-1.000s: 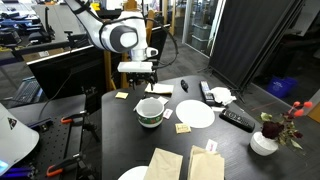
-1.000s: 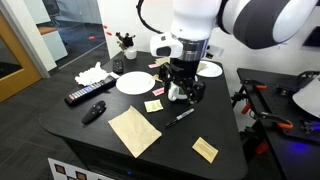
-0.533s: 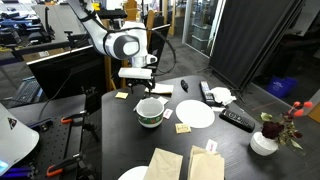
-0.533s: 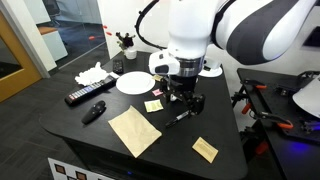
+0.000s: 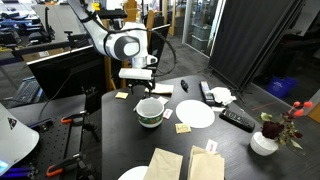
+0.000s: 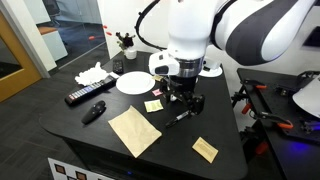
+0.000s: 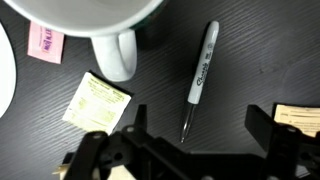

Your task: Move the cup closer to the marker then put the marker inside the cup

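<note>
The white cup with a green band (image 5: 150, 112) stands upright on the black table; the wrist view shows its rim (image 7: 90, 12) and handle at the top. The slim pale marker (image 7: 200, 72) lies flat just beside the cup, its tip pointing toward my fingers. It also shows in an exterior view (image 6: 181, 116). My gripper (image 7: 200, 125) is open and empty, hovering above the marker's tip end, one finger on each side. In both exterior views the gripper (image 5: 137, 86) (image 6: 183, 101) hangs close over the table next to the cup, which it mostly hides in one of them.
A white plate (image 5: 196, 115) lies beside the cup. A yellow note (image 7: 97, 100) and a pink note (image 7: 42, 40) lie near the cup. A remote (image 6: 80, 96), a stubby black object (image 6: 93, 112), a brown napkin (image 6: 134, 131) and a flower vase (image 5: 265, 140) sit around.
Over the last second my gripper came down above the marker. In the last half second nothing has visibly moved.
</note>
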`<state>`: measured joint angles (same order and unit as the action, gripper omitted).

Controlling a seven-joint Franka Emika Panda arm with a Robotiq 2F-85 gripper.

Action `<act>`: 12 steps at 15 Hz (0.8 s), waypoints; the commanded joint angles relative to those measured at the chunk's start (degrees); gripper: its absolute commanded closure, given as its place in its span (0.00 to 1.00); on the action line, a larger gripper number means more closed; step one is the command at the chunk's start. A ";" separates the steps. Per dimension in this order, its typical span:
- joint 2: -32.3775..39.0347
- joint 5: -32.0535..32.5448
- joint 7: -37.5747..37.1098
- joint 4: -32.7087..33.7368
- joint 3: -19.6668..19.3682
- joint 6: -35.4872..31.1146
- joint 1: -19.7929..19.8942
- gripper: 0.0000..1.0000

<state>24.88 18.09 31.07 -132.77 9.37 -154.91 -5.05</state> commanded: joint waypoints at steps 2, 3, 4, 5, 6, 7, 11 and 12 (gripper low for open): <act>1.12 1.73 -0.07 -0.42 -0.10 -2.07 0.16 0.00; 1.42 2.04 -0.15 -0.55 -0.10 -2.45 0.09 0.00; 1.75 2.34 -0.22 -0.63 -0.11 -2.96 0.00 0.00; 2.09 2.66 -0.32 -0.68 -0.15 -3.39 -0.13 0.00; 2.47 2.92 -0.40 -0.72 -0.17 -3.95 -0.21 0.00; 2.94 3.19 -0.44 -0.68 -0.17 -4.58 -0.28 0.00; 4.70 3.57 -0.18 -0.48 0.00 -6.48 -0.19 0.34; 5.13 3.66 -0.11 -0.39 0.04 -6.90 -0.12 0.41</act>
<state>29.01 20.69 31.07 -133.02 9.38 -159.42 -5.32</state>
